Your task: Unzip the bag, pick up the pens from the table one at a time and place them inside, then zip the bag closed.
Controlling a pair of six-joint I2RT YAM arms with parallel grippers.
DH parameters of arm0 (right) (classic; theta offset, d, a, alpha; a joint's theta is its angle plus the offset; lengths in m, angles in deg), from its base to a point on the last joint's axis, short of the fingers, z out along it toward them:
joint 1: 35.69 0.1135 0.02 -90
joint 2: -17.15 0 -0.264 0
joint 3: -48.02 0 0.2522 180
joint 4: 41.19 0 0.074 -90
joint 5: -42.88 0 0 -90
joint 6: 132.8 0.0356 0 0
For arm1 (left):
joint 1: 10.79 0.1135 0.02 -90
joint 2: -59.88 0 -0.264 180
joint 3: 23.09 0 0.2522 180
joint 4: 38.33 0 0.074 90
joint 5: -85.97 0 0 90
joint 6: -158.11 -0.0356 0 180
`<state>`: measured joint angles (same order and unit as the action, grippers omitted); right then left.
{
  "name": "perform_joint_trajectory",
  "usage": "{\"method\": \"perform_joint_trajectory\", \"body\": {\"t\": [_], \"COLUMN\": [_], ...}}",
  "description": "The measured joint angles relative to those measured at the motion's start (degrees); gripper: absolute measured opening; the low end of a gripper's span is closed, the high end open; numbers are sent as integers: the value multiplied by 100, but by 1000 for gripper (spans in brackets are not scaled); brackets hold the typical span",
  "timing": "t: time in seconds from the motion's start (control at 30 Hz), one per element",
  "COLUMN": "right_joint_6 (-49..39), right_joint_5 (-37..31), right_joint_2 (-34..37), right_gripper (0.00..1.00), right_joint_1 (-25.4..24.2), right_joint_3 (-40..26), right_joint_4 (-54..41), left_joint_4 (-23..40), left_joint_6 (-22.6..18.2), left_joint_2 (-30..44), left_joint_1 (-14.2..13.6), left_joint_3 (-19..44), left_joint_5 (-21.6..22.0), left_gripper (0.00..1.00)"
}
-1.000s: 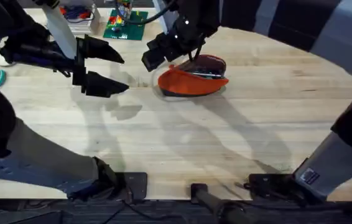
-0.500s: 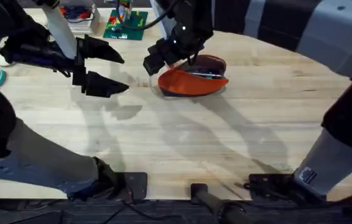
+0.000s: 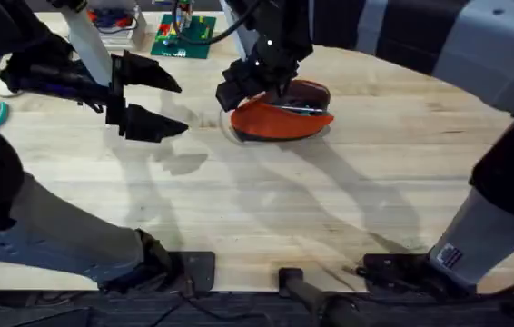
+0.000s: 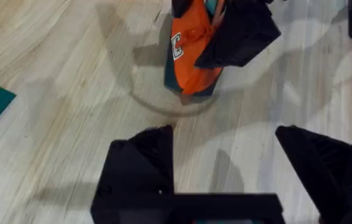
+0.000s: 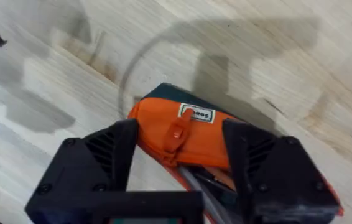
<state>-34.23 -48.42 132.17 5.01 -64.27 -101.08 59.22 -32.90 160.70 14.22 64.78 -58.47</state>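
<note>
Right end effector [image 5: 179,155] is spread open astride the zipper tab [image 5: 177,134] at the bag's [image 3: 280,118] closed end, the bag lying on the surface [image 3: 266,209]. A pen [image 3: 301,108] is seen inside. The tab should be centred before pinching. Left end effector [image 3: 164,105], released, is held well apart from the bag.

Overhead plus wrists — shared bag [image 3: 280,116]

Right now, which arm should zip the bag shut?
Right, probably. The right gripper sits open astride the bag's end, the zipper pull between its fingers. The left gripper hangs open to one side, off the bag.
</note>
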Motion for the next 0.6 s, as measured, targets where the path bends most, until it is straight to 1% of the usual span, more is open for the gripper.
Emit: {"method": "perform_joint_trajectory", "body": {"t": [0.1,0.23,0.37,0.53,0.6], "right_joint_6": [0,9,2,15,18], "right_joint_5": [0,0,0,0,0], "right_joint_2": [0,0,0,0,0], "right_gripper": [708,436,320,60,34], "right_joint_1": [0,0,0,0,0], "right_joint_3": [0,0,0,0,0], "right_joint_4": [-2,-4,-4,7,4], "left_joint_4": [-2,0,-2,0,0], "left_joint_6": [0,0,0,0,0], "left_joint_2": [0,0,0,0,0], "left_joint_1": [0,0,0,0,0], "left_joint_3": [0,0,0,0,0], "left_joint_5": [-2,-2,-2,-1,0], "left_gripper": [992,993,993,992,993]}}
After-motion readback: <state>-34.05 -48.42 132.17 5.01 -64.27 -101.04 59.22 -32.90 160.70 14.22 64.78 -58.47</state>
